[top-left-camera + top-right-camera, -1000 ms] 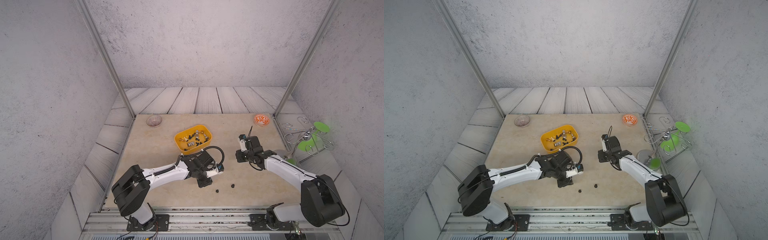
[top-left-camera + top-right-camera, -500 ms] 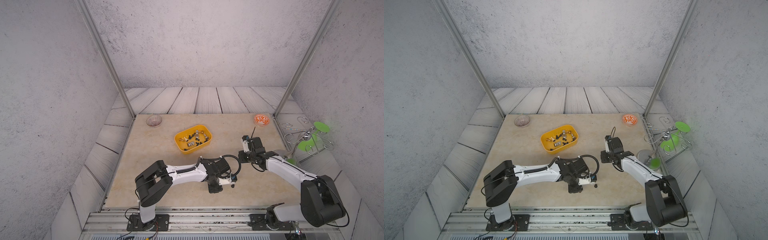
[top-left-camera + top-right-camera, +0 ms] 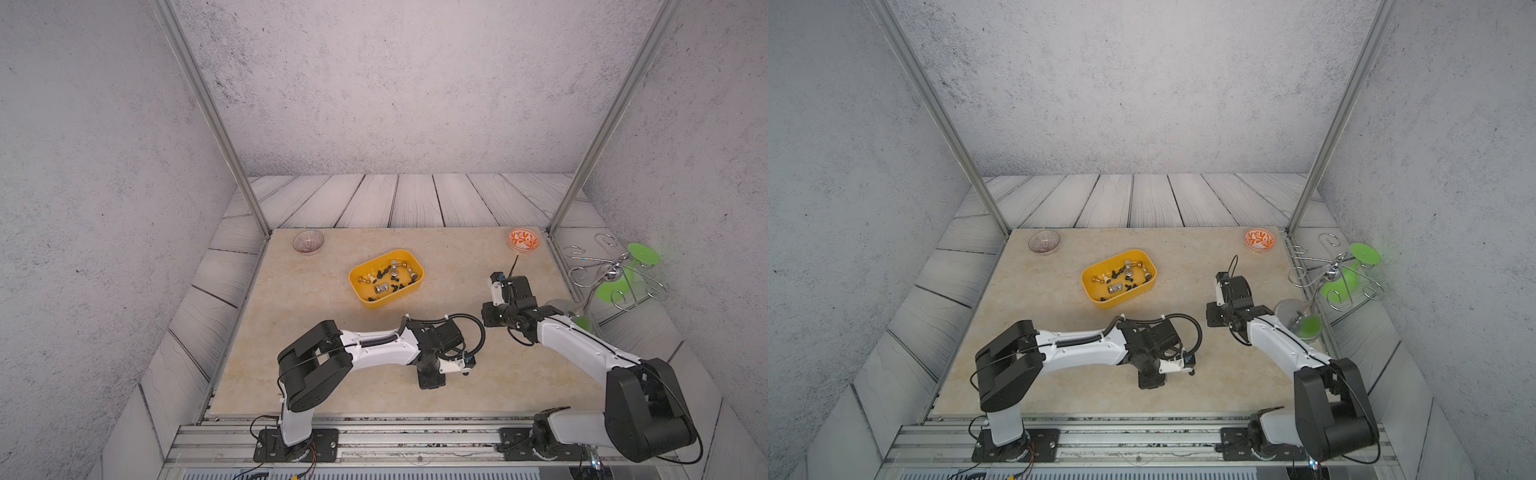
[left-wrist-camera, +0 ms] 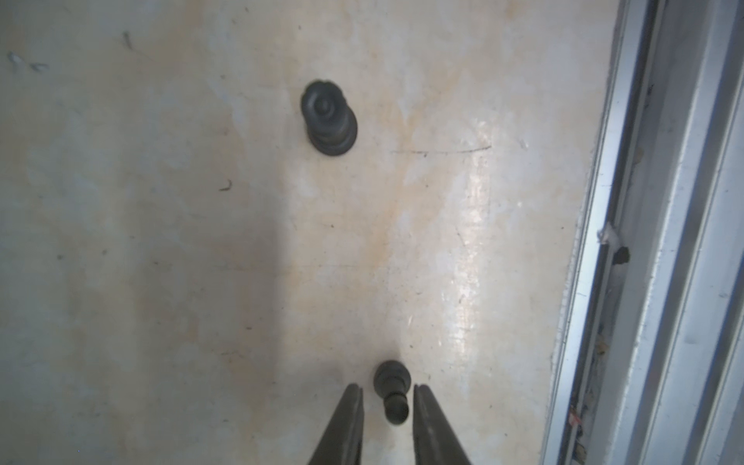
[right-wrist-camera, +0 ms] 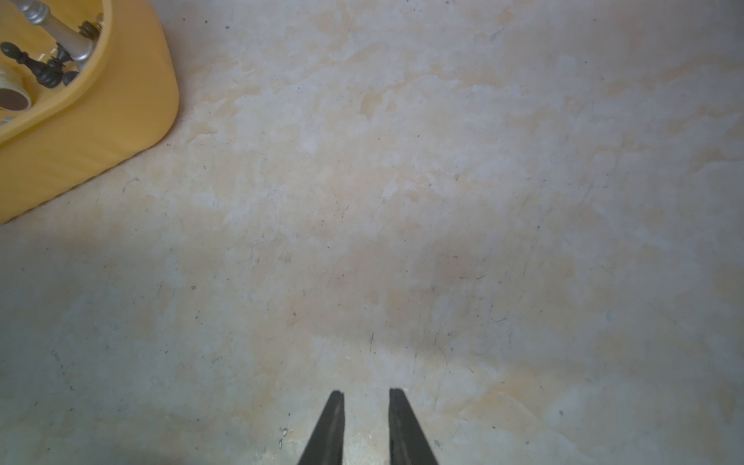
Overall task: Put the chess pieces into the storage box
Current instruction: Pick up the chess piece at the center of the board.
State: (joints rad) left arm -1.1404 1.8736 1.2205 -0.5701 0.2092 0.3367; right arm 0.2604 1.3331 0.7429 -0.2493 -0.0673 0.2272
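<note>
Near edge of the table, centre: left pincer points down at the stone top. Fingers slightly spread, one on each side of a small black pawn; a thin gap shows on both sides, no contact seen. Upright or lying, cannot tell from the left wrist view. Metal rail of the front frame runs close by

Just right of that pincer, apart from it: second black piece, round top facing the camera, standing free on the table. In both top views it is a dark dot beside the wrist

Further back, right of centre: right pincer hangs low over bare table. Tips a little apart, nothing between them

Middle of the table, left of the right arm: yellow box, long side angled, resting flat. Inside lie the other chess pieces: many small black ones, some gold, some silver, one cream. A corner of the box also shows in the right wrist view

Far left corner: clear bowl. Far right corner: orange patterned bowl. Both well apart from the box
</note>
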